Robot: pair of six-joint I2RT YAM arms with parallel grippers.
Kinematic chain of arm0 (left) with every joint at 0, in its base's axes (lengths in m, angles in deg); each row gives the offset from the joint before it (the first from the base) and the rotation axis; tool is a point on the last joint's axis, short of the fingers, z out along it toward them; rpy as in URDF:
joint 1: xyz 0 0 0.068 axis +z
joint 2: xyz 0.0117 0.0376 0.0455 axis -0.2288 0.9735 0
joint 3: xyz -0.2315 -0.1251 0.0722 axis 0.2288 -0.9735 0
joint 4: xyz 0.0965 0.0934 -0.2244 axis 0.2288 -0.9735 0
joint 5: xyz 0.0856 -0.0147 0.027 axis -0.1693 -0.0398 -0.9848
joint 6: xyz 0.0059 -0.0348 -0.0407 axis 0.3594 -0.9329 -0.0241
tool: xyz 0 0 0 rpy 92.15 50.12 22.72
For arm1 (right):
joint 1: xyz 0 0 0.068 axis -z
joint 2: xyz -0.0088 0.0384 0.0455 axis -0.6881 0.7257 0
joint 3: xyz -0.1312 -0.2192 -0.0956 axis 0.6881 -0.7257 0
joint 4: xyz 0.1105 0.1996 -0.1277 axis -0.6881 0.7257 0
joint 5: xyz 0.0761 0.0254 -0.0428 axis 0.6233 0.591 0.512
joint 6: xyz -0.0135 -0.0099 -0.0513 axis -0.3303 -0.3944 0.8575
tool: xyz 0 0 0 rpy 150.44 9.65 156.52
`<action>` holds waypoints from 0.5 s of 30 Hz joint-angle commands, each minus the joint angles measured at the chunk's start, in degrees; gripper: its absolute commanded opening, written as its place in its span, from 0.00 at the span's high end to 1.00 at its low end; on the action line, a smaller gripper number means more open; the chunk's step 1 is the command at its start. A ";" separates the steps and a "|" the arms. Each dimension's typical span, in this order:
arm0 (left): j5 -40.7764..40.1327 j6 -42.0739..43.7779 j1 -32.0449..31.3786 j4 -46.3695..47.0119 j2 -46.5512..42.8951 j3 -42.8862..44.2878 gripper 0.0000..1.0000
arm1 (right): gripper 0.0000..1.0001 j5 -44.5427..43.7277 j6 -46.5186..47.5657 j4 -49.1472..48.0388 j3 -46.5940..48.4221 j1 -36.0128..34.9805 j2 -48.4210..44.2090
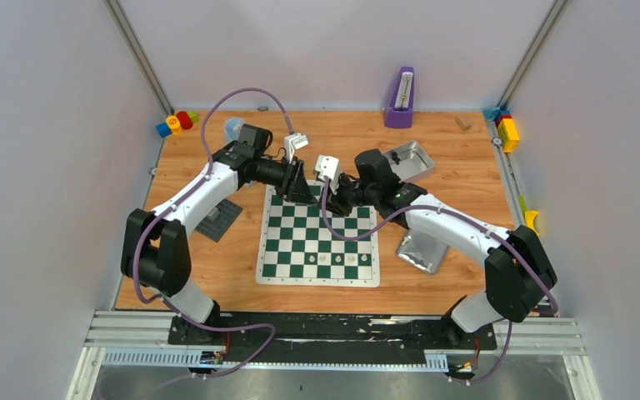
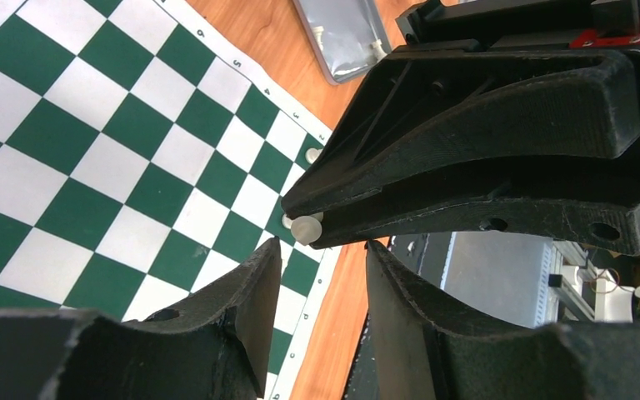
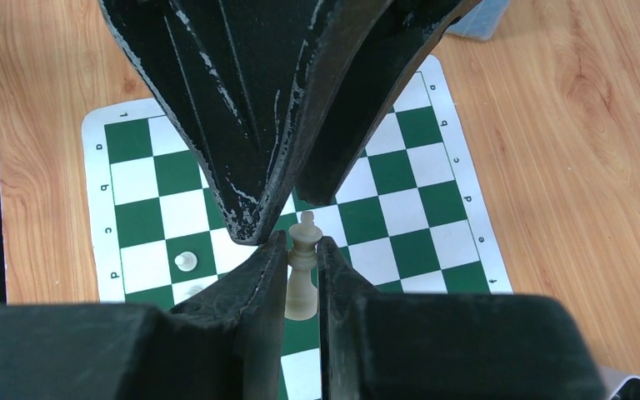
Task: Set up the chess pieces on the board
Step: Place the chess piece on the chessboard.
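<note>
The green and white board point(image 1: 317, 237) lies flat in the middle of the table. My right gripper point(image 3: 302, 242) is shut on a cream-white king point(image 3: 302, 271), held upright above the board's far part. In the left wrist view the king's round base point(image 2: 306, 227) shows between the right gripper's black fingers. My left gripper point(image 2: 323, 244) is open and empty, its fingertips just below that base. In the top view both grippers, left point(image 1: 304, 190) and right point(image 1: 339, 198), meet over the board's far edge. A pawn point(image 3: 185, 262) stands on a green square, and a few small pieces point(image 1: 323, 259) stand on the near rows.
A silver pouch point(image 1: 422, 248) lies right of the board, with a metal tray point(image 1: 408, 158) behind it. A dark grey plate point(image 1: 219, 219) lies left of the board. A purple box point(image 1: 400, 98) stands at the back. Coloured blocks point(image 1: 177, 122) sit in the far corners.
</note>
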 commanded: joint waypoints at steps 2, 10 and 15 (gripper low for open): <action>0.93 -0.77 -0.14 1.25 0.63 2.29 0.52 | 1.00 1.37 -0.63 -0.06 2.48 0.22 0.14; 1.87 -1.56 -0.49 1.54 1.76 3.13 0.58 | 1.00 1.70 -0.75 0.20 2.55 0.21 0.13; 2.09 -1.58 -0.50 1.66 2.03 3.28 0.60 | 1.00 2.00 -0.72 0.27 2.51 0.21 0.21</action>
